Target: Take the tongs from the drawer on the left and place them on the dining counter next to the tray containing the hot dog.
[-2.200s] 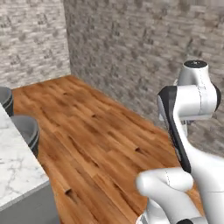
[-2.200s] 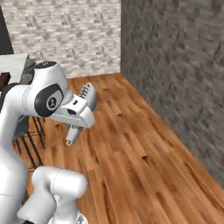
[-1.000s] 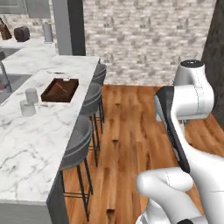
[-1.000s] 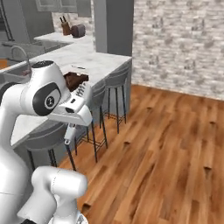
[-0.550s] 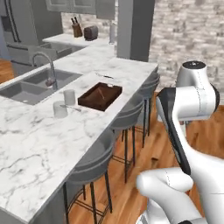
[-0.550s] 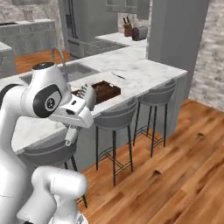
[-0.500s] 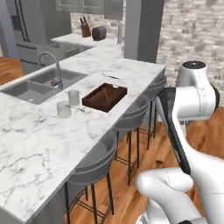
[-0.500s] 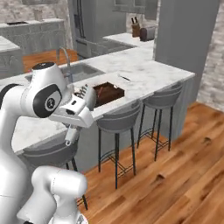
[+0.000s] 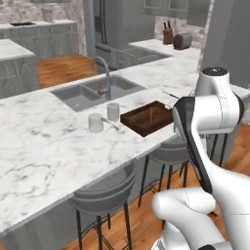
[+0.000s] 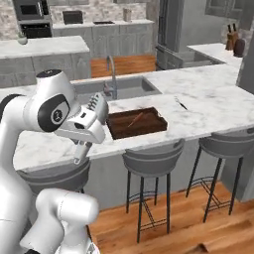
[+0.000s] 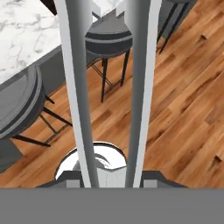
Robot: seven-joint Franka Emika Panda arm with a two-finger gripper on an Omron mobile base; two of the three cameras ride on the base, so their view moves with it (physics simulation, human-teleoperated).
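Observation:
My gripper (image 10: 82, 141) is shut on the tongs (image 10: 78, 155), which hang down from it in front of the dining counter (image 10: 208, 106). In the hand view the tongs' two long silvery-grey arms (image 11: 78, 87) run up from the gripper (image 11: 110, 175) over wooden floor and stools. The dark brown tray (image 9: 146, 118) sits near the counter's front edge with the thin reddish hot dog (image 9: 151, 114) inside; the tray (image 10: 135, 122) and hot dog (image 10: 135, 119) lie just right of my hand in the right base view. The gripper hangs in front of the counter's edge. The drawer is out of view.
Two cups (image 9: 95, 122) stand left of the tray. An inset grey sink (image 9: 93, 93) with a tall faucet (image 9: 105, 73) lies behind them. Grey bar stools (image 10: 151, 158) line the counter's front over wood floor. A back counter carries a knife block (image 10: 230, 34).
The base has turned and driven, so the views swung from wood floor and stone wall to the dining counter, now closer and still at an angle. The arm keeps its pose, still holding the tongs.

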